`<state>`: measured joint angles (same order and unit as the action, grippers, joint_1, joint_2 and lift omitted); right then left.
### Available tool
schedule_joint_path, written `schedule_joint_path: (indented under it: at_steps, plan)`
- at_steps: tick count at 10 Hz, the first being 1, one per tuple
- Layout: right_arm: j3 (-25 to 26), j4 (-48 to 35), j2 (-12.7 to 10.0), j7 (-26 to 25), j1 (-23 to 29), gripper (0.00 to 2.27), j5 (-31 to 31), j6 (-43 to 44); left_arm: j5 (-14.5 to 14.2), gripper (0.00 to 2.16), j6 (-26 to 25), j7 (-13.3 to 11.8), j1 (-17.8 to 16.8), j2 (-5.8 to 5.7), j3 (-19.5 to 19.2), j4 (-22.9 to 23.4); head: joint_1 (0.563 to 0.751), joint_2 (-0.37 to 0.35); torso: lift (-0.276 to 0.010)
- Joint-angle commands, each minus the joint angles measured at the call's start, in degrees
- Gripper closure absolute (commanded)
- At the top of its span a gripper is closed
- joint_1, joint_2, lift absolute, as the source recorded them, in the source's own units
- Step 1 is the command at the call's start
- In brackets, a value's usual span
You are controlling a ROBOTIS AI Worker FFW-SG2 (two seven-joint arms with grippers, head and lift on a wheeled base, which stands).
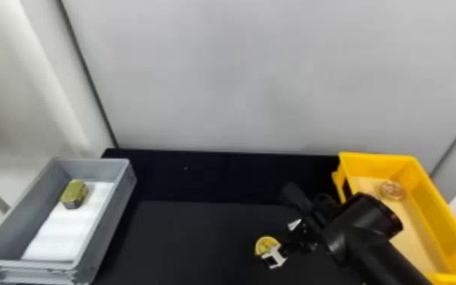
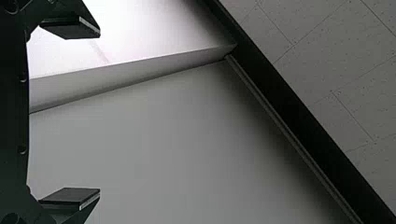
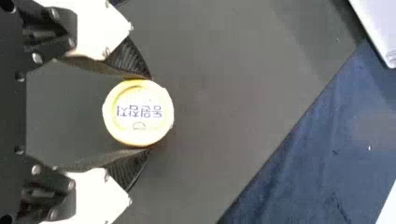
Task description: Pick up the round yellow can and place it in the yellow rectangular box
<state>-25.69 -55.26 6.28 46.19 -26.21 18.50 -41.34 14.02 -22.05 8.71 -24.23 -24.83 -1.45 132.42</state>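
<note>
Both sides of the round yellow can are pinched by the right tool, probably for level lowering into the yellow rectangular plastic box at right.

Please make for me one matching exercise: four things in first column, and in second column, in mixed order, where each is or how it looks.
1. Round yellow can
2. Olive block
3. Reddish round tin
4. Left gripper

A. Inside the yellow rectangular box
B. Fingers apart, nothing between them
C. Between the right gripper's fingers
D. Inside the gray box

Pairs: 1-C, 2-D, 3-A, 4-B
</note>
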Motion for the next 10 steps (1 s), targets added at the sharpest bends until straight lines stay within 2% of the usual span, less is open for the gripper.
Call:
schedule_joint_path:
  at_steps: [1,4,7,10]
  plan:
    - [0.5,-4.4,0.9,1.0,1.0,0.7,1.1,-2.5,0.0,0.09,-0.4,-0.1,0.3,-0.06,-0.3,0.4,0.663,0.054,-0.01]
    - [1.0,-8.9,1.9,2.7,2.3,0.72,2.4,-5.2,0.0,0.09,-0.7,-0.1,0.4,-0.23,-0.3,0.6,0.663,0.054,-0.01]
    - [1.3,-17.8,4.9,6.1,3.3,0.72,5.5,-9.0,0.0,0.09,-1.1,-0.1,0.3,-0.32,-0.4,0.7,0.663,0.054,-0.01]
    - [5.7,-26.7,6.4,8.2,3.3,0.72,10.3,-12.0,0.0,0.09,-1.6,-0.1,0.2,-0.59,-0.2,0.9,0.663,0.054,-0.01]
